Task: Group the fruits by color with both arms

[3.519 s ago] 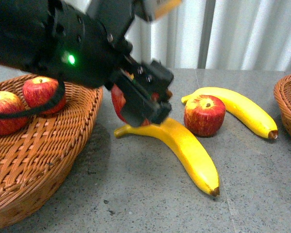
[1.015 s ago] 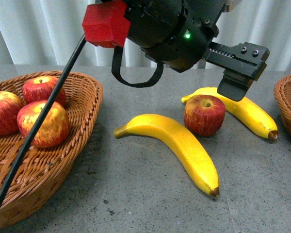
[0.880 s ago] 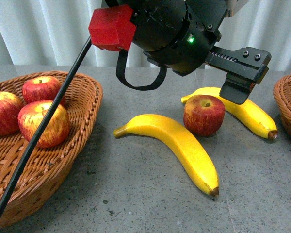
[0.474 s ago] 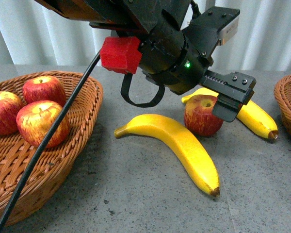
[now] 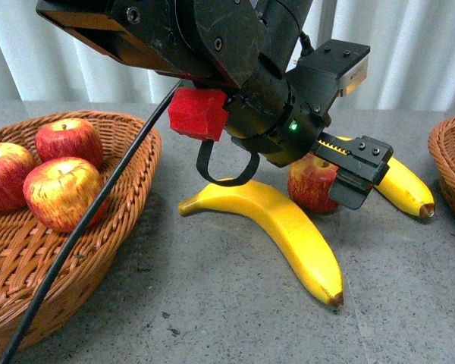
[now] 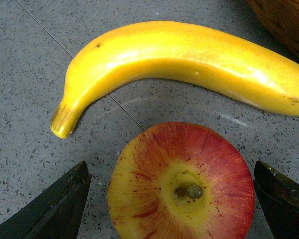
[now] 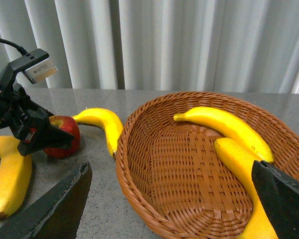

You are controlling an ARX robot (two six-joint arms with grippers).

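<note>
One red apple (image 5: 311, 186) stands on the table between two yellow bananas, a near one (image 5: 277, 221) and a far one (image 5: 400, 184). My left gripper (image 5: 341, 173) is open and low over this apple. In the left wrist view the apple (image 6: 182, 184) sits stem-up between the black fingers (image 6: 55, 209), with the far banana (image 6: 189, 62) beyond it. Three apples (image 5: 57, 189) lie in the left wicker basket (image 5: 114, 227). My right gripper (image 7: 172, 199) is open above the right basket (image 7: 189, 164), which holds two bananas (image 7: 224, 127).
The right basket's rim (image 5: 449, 163) shows at the front view's right edge. The left arm's black cable (image 5: 83, 227) hangs across the left basket. A white curtain runs behind the table. The right wrist view also shows the left gripper (image 7: 30, 129) at the apple (image 7: 65, 139).
The left arm has swung from the left basket to the right and come down, its open jaws now around the table apple. A third apple now lies in the left basket.
</note>
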